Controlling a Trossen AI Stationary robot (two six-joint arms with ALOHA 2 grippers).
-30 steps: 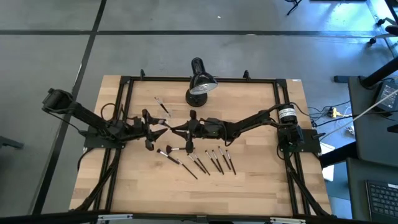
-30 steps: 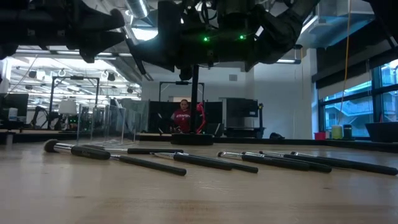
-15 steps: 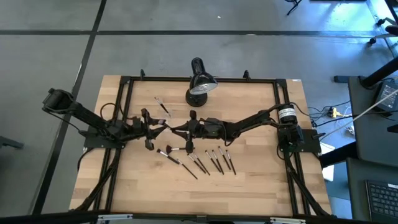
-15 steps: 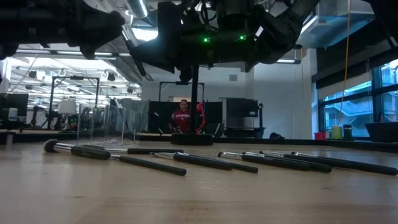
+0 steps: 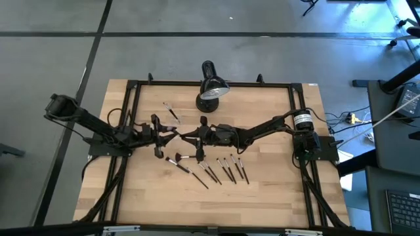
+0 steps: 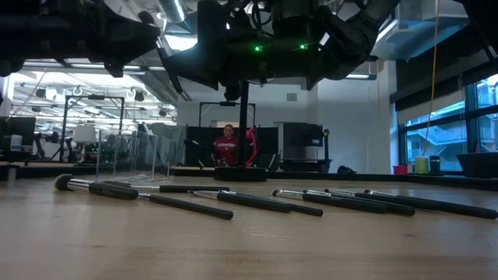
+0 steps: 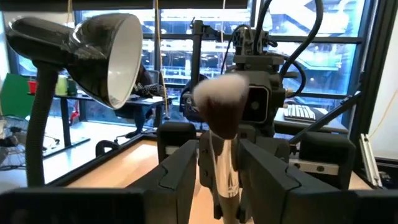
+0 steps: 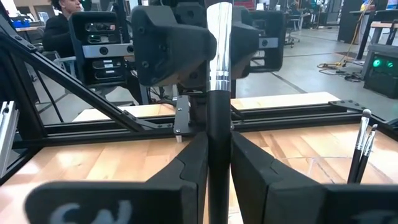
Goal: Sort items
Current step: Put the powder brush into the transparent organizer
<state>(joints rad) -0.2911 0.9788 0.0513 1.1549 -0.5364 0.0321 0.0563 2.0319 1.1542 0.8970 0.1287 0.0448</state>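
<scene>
Both grippers meet over the table's middle on one makeup brush (image 7: 219, 99) with a fluffy pale tip, silvery ferrule and dark handle. My left gripper (image 7: 221, 152) is closing on it from the left and shows in the high view as my left gripper (image 5: 168, 134). My right gripper (image 8: 219, 146) is shut on it from the right and shows as my right gripper (image 5: 188, 136). Several more brushes (image 5: 216, 170) lie flat in a row nearer the front edge. Another brush (image 5: 171, 112) lies at the far left. My left gripper has the brush's silvery ferrule (image 7: 224, 177) between its two part-open fingers, just below the bristles. The fingers come level from the table's left and lie across the brush. The brush stands about upright, bristles up, clear of the table. My right gripper pinches the brush's dark handle (image 8: 219, 127) between its two fingers, below the ferrule. The fingers come level from the table's right, across the handle. The ferrule (image 8: 219, 43) rises above them between the other gripper's fingers.
A black desk lamp (image 5: 211, 88) stands at the far middle of the table, close behind the grippers. A black frame (image 5: 131, 98) runs along the table's sides. The row of brushes (image 6: 233, 201) lies in front of the arms. Bare wood lies at the near left and right.
</scene>
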